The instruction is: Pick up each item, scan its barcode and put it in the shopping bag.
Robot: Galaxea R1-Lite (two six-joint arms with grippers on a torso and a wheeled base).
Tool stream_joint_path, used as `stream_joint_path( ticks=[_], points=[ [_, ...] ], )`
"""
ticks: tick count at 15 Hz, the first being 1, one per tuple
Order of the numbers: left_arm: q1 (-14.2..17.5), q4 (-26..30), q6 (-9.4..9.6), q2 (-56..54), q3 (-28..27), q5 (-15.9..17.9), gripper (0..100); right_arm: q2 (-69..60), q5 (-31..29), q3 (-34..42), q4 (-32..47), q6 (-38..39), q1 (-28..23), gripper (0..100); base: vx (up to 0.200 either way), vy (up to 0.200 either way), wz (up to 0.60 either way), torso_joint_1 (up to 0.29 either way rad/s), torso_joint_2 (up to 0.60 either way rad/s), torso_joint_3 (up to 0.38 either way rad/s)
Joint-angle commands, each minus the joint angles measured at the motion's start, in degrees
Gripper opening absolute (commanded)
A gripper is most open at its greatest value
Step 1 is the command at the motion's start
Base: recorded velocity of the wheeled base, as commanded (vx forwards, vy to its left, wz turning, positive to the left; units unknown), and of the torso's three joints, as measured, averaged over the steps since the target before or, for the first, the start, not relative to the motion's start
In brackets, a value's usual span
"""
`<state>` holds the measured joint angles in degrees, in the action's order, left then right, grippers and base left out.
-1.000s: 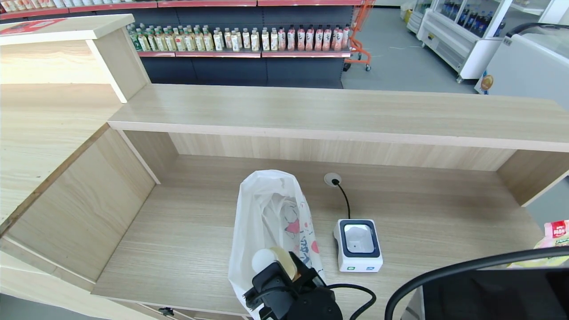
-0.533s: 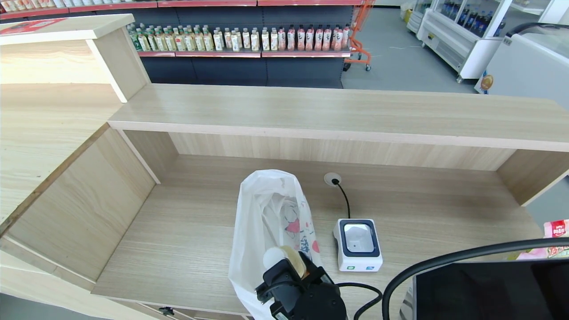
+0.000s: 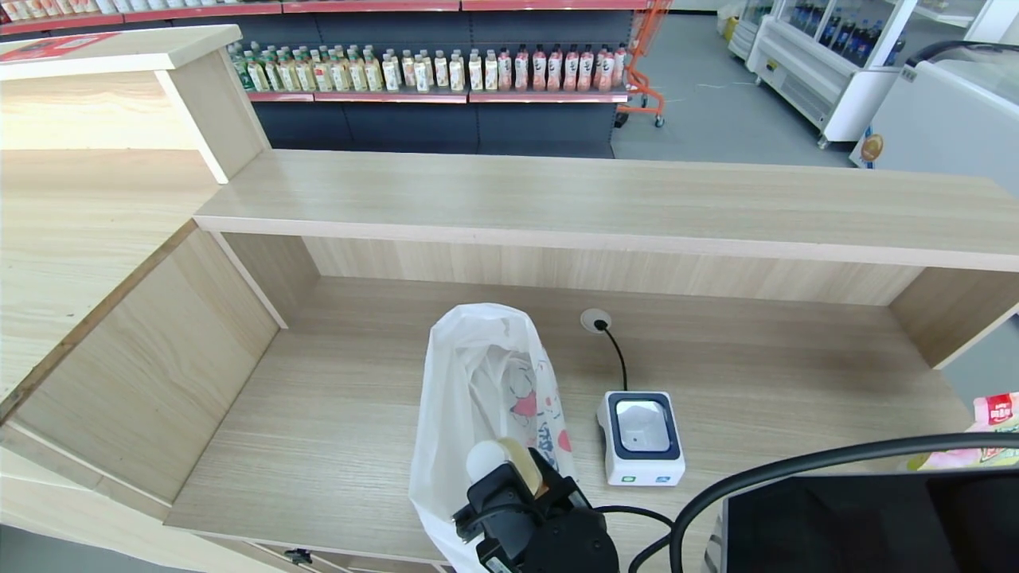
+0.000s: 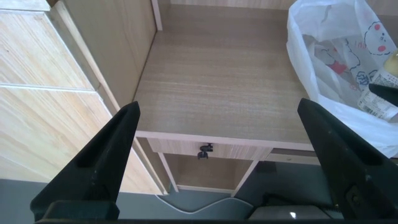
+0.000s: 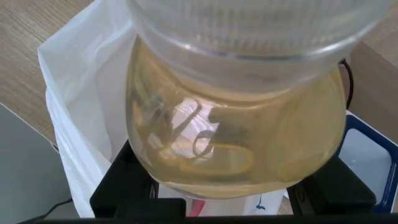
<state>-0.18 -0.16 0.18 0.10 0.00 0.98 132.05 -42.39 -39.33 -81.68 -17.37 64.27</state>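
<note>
Clamping bottle [image 3: 503,464] in right gripper [image 3: 509,497], over shopping bag [image 3: 486,374] at counter's [image 3: 334,430] near edge. Holding left gripper [image 4: 217,115] wide apart, empty. Probably past scanner [image 3: 641,438] already; drop pending, then pink packet [image 3: 999,414] by right edge.

You see a counter [image 3: 358,414] of pale wood with a matt, fine-grained face. The shopping bag [image 3: 470,374] is thin white plastic, crinkled and slightly see-through (its folds carry a soft sheen). The bottle [image 5: 236,137] is clear, glossy plastic with a ribbed cap [image 5: 249,25]. The scanner [image 3: 641,438] has a smooth white plastic shell and a shiny pale window [image 3: 639,422].
</note>
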Motion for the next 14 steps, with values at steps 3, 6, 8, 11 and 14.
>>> stream_joint_path(
  ticks=[3, 6, 8, 11, 14],
  points=[
    [0.01, -0.02, -0.01, -0.01, 0.00, -0.01, 100, 1.37, 0.20, -0.14, -0.32, 0.23, -0.11, 0, 0.000, 0.000, 0.00, 0.000, 0.00, 0.000],
    [0.01, -0.02, -0.01, -0.01, 0.00, -0.01, 100, 2.07, 0.29, -1.28, -0.50, 0.58, -0.11, 0, 0.000, 0.000, 0.00, 0.000, 0.00, 0.000],
    [0.01, -0.02, -0.01, -0.01, 0.00, -0.01, 100, 2.42, 0.29, -1.37, -0.50, 0.58, -0.11, 0, 0.000, 0.000, 0.00, 0.000, 0.00, 0.000],
    [0.01, -0.02, -0.01, -0.01, 0.00, -0.01, 100, 2.78, 0.29, -1.37, -0.50, 1.02, -0.11, 100, 0.000, 0.000, 0.00, 0.000, 0.00, 0.000],
    [-0.08, -0.02, -0.01, -0.01, 0.00, -0.01, 100, 2.78, 0.29, -1.19, -0.94, 1.02, -0.11, 100, 0.000, 0.000, 0.00, 0.000, 0.00, 0.000]
  ],
)
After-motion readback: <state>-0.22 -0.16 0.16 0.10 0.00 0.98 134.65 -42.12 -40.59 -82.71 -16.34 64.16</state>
